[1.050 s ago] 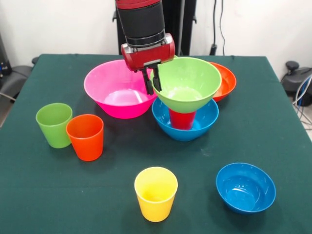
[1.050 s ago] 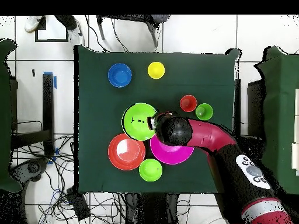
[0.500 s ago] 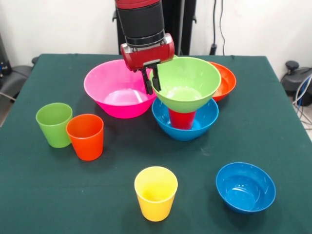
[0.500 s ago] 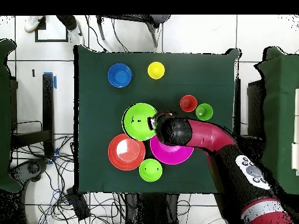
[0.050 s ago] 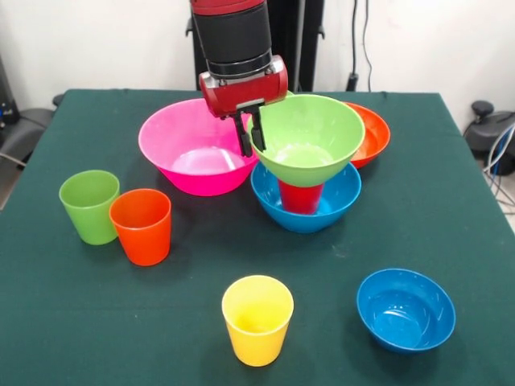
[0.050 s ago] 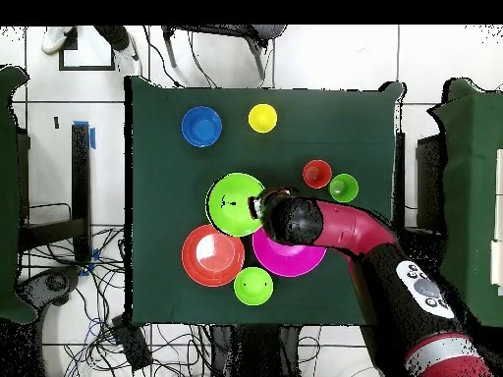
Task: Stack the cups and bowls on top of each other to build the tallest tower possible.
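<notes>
The rim of the big light-green bowl [image 5: 306, 137] is clamped between the fingers of the gripper [image 5: 250, 137]. This bowl is seated on the red cup [image 5: 299, 196], which stands inside the big blue bowl [image 5: 306, 201] on the tabletop [image 5: 96, 322], just beside the big pink bowl [image 5: 193, 149].

A robotics lab: a green-clothed table [image 6: 167, 147] stands on a white tiled floor [image 6: 334, 54] strewn with loose cables [image 6: 182, 344], a red and black robot arm [image 6: 373, 245] reaching over it.
</notes>
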### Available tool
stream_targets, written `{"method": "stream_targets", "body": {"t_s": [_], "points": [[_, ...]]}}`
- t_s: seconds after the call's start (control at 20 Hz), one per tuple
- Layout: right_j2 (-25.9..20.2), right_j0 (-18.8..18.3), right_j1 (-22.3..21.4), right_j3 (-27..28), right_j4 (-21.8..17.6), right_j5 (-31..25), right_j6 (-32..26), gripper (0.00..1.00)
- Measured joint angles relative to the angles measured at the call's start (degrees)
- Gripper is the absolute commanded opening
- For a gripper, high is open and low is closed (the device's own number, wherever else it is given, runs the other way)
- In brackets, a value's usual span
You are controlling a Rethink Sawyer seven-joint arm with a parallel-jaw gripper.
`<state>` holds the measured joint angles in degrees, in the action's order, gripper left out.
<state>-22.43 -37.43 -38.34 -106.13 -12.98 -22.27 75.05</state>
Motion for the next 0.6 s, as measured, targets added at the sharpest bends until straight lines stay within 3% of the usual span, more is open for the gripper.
{"method": "stream_targets", "body": {"t_s": [0.1,0.15,0.6], "points": [[0.02,0.0,0.0,0.0,0.0,0.0,0.0,0.0],[0.06,0.01,0.03,0.02,-0.07,0.02,-0.01,1.0],[1.13,0.13,2.66,0.06,-0.07,0.03,-0.01,1.0]]}}
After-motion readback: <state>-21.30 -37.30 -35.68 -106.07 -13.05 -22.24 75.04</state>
